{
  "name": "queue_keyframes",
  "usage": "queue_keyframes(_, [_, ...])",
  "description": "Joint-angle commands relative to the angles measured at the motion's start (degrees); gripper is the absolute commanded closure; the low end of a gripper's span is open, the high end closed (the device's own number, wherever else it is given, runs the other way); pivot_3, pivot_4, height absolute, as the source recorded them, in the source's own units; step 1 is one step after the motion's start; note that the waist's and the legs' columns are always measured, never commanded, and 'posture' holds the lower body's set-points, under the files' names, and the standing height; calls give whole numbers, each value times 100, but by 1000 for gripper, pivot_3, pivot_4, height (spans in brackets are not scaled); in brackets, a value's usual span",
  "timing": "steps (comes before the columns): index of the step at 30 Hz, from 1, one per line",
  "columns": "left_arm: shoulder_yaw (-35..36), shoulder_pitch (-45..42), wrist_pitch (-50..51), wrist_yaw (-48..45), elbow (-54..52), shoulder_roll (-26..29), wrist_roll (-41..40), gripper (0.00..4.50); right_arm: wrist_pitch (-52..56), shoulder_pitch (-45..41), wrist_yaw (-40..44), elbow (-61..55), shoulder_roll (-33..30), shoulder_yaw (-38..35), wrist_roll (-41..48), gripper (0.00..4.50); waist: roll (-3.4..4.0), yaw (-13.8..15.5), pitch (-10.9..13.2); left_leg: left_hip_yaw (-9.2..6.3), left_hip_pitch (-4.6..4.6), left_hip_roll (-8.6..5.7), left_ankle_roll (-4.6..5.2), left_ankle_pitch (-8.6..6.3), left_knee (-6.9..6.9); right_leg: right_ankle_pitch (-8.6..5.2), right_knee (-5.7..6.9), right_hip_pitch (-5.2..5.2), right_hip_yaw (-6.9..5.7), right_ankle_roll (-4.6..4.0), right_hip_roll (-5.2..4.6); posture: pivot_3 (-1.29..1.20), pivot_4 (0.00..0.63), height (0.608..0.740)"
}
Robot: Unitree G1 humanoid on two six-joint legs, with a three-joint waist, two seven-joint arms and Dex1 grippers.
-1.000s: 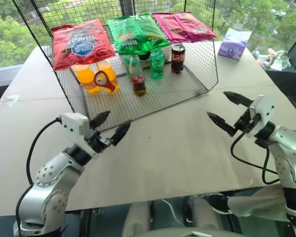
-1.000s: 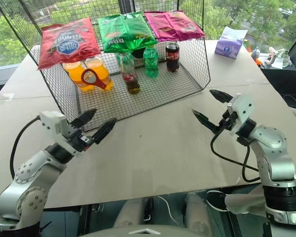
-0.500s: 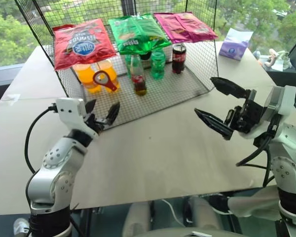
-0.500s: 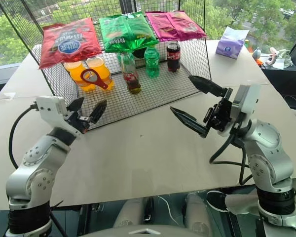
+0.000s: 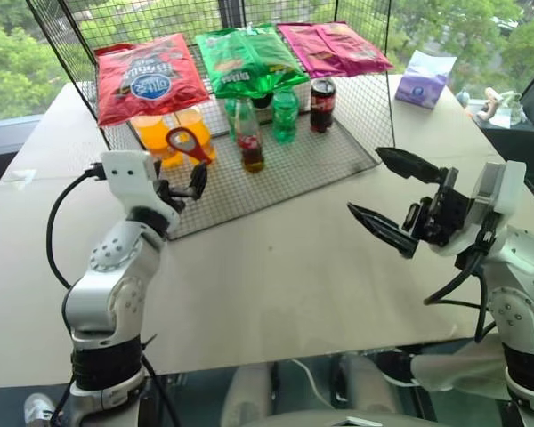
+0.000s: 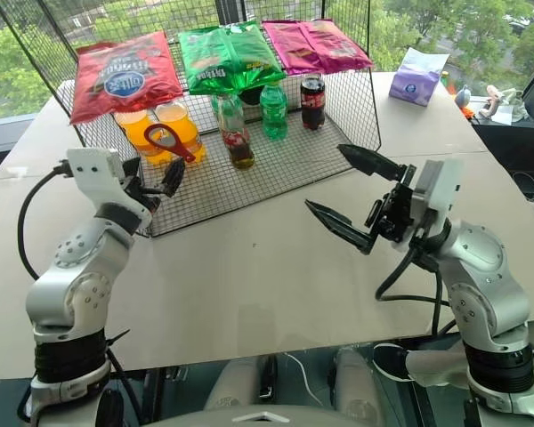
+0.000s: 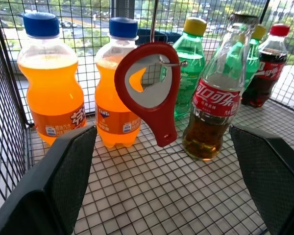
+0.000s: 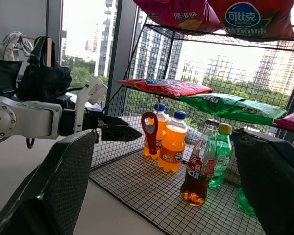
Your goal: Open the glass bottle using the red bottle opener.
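A black wire-mesh rack (image 5: 338, 147) stands on the pale table (image 5: 276, 276), and everything else is placed from it. Inside, on the mesh floor, the small clear glass bottle with dark reddish-brown liquid and a red label band (image 5: 246, 136) stands upright near the middle. Just beside it hangs the flat red bottle opener with an oval loop head (image 7: 150, 88), caught on a thin metal hook, in front of two orange soda bottles with blue caps (image 7: 51, 88). Green plastic bottles (image 5: 284, 114) and a dark cola bottle with a red cap (image 5: 320, 104) stand behind the glass bottle. Red, green and pink snack bags (image 5: 240, 60) lie on the rack's middle shelf. The left gripper (image 5: 180, 185) is at the rack's open front edge, facing the opener, its two black fingers spread wide and holding nothing. The right gripper (image 5: 394, 198) hovers over the table in front of the rack, jaws likewise wide apart and empty.
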Motion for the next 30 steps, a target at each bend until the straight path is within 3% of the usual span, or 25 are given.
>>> queue_keyframes(1, [-34,-372,-181,-9,258,0,250,38,-72,-29,-87,-218,5,-23,-23,0,-1,3,0,-1,-1,0,0,0,0,0,0,0,-1,0,0,0,150,740])
queue_keyframes(15, [-175,-903,-292,-2,725,-128,786,38,90,-126,-342,-331,-63,0,-27,0,-2,1,1,-1,-2,-1,0,0,0,12,0,0,-1,21,0,0,150,740])
queue_keyframes(30, [-229,-740,76,308,200,-421,1104,38,223,-224,-459,-365,-125,61,-60,0,-4,1,2,-2,-4,-2,0,0,0,13,-1,0,-1,21,-1,0,150,740])
